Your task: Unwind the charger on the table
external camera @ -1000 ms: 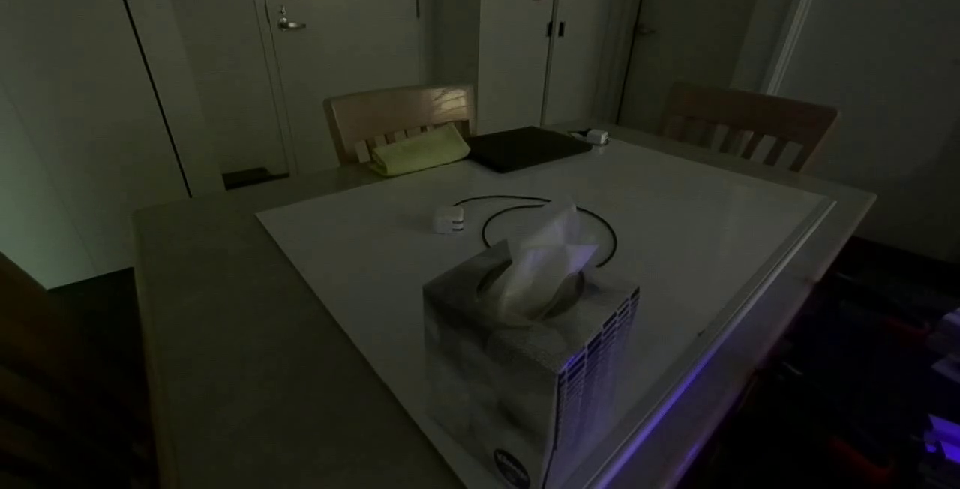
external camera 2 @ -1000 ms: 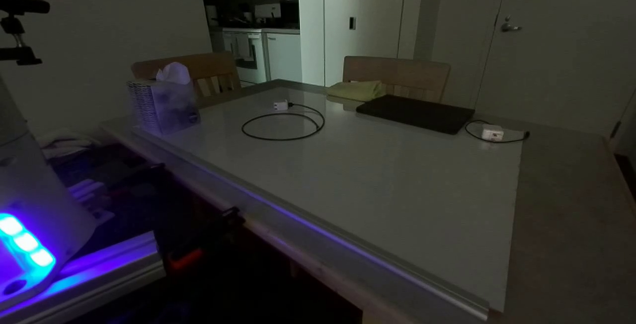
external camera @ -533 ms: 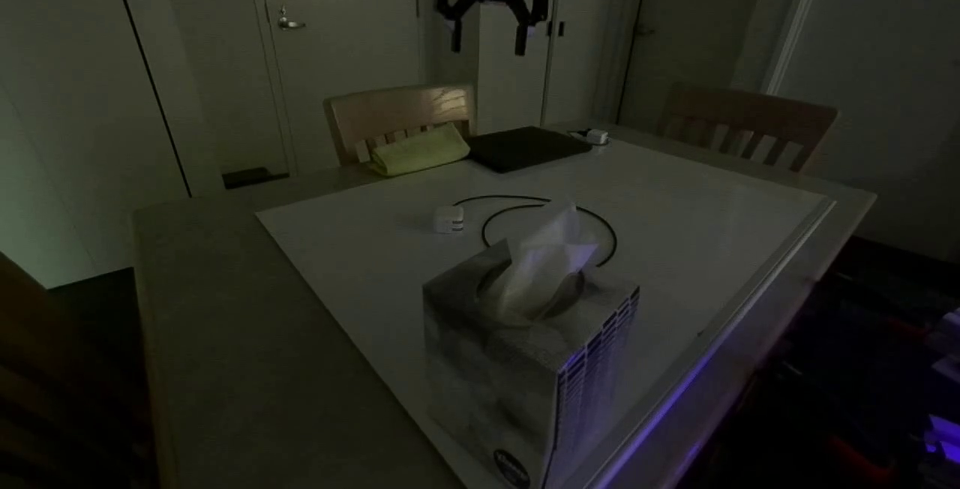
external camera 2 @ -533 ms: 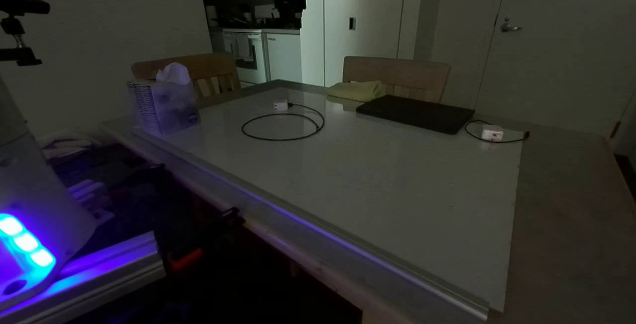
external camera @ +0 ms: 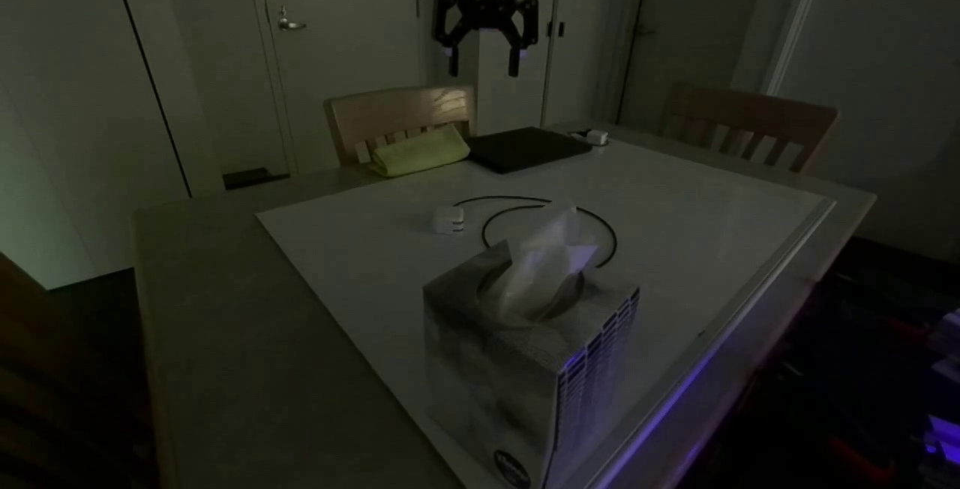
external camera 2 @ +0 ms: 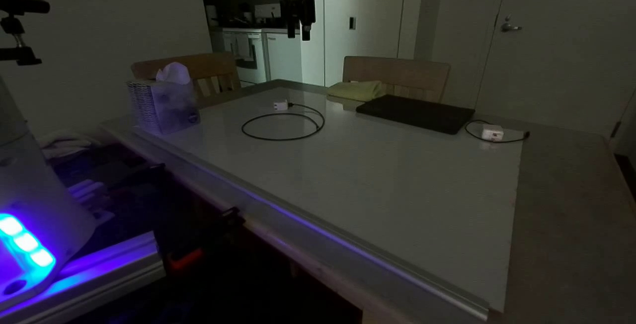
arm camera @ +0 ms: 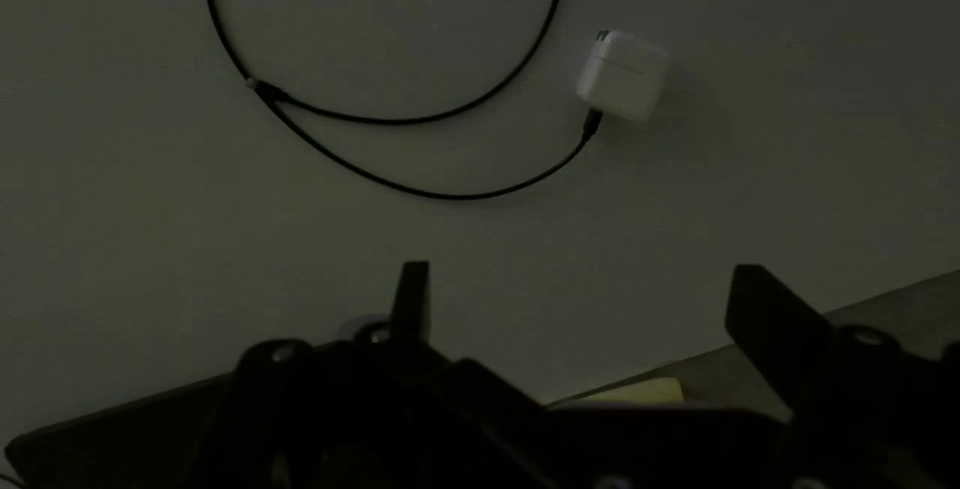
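Note:
The charger's black cable point(external camera 2: 278, 139) lies in one wide loop on the white-topped table point(external camera 2: 387, 180). Its white plug block point(external camera 2: 280, 106) sits at one end, beside the loop. In an exterior view the tissue box hides part of the cable point(external camera: 504, 196); the plug block point(external camera: 448, 220) shows left of the loop. In the wrist view the cable's free end crosses the cable point(arm camera: 457, 197), and the plug block point(arm camera: 624, 76) is at upper right. My gripper point(external camera: 484, 73) is open and empty, high above the table; it also shows in an exterior view point(external camera 2: 298, 37) and the wrist view point(arm camera: 581, 268).
A tissue box point(external camera: 525, 369) stands at the table's edge. A flat black pad point(external camera 2: 415, 113) and a folded yellow-green cloth point(external camera 2: 355, 91) lie beyond the charger. Another white plug block with a short black cable point(external camera 2: 492, 133) lies beside the pad. Wooden chairs point(external camera 2: 397, 73) stand around the table.
My gripper has come down into both exterior views from the top and is lower now than half a second ago. It stays open. The charger has not moved.

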Robot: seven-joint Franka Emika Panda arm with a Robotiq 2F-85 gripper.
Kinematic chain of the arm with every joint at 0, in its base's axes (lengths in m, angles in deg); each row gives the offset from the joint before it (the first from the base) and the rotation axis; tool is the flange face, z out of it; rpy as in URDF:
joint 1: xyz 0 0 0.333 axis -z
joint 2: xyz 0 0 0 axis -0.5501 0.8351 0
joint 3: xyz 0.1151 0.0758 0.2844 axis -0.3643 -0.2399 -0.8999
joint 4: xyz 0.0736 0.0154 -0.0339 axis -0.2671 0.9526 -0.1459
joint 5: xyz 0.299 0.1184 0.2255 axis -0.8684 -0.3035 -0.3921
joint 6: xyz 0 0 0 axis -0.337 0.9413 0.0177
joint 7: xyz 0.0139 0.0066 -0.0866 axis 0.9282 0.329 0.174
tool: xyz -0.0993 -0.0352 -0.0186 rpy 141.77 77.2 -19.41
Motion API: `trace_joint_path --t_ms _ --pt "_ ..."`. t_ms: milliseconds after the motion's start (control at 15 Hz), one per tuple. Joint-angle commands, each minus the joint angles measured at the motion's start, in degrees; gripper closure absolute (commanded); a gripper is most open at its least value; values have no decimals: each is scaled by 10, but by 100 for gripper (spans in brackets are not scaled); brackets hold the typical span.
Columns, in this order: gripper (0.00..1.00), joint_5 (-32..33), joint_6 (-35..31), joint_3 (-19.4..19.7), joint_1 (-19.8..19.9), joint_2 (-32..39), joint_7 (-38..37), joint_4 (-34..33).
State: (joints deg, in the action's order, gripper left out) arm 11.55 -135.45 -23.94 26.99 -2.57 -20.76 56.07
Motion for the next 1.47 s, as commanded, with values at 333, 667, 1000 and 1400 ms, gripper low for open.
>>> trace_joint_path --t_ms 333,667,1000,1400 --pt "0 -5 42 12 -39 47 1 -42" --pt "0 -15 22 5 -56 99 17 -70" --pt "0 -13 20 8 -71 149 23 -108" --pt "0 -36 -57 9 -66 127 7 -45"
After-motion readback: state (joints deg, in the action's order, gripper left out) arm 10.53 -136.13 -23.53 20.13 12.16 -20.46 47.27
